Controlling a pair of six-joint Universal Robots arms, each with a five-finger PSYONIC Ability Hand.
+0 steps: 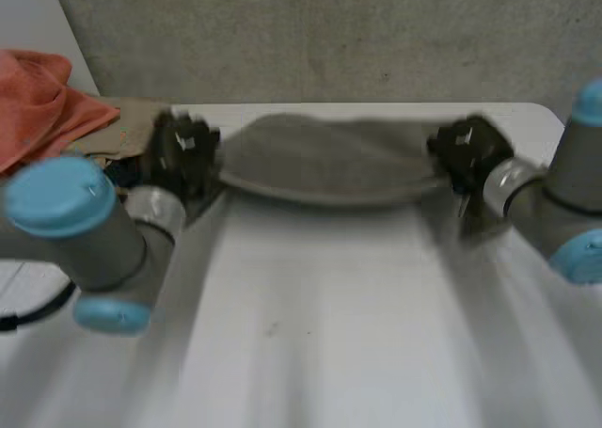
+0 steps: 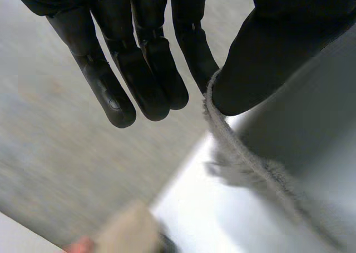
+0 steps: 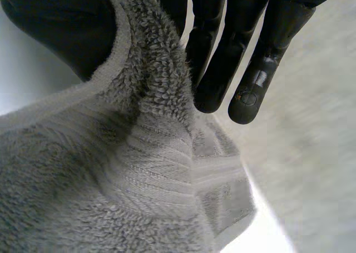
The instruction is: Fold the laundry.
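A grey towel hangs stretched between my two hands over the far part of the white table. My left hand holds its left end. In the left wrist view the towel's edge runs up between the thumb and the straight fingers, pinched there. My right hand holds the right end. In the right wrist view the fluffy towel is bunched between the thumb and the fingers.
An orange cloth lies heaped at the far left on a beige thing. A grey wall stands right behind the table's far edge.
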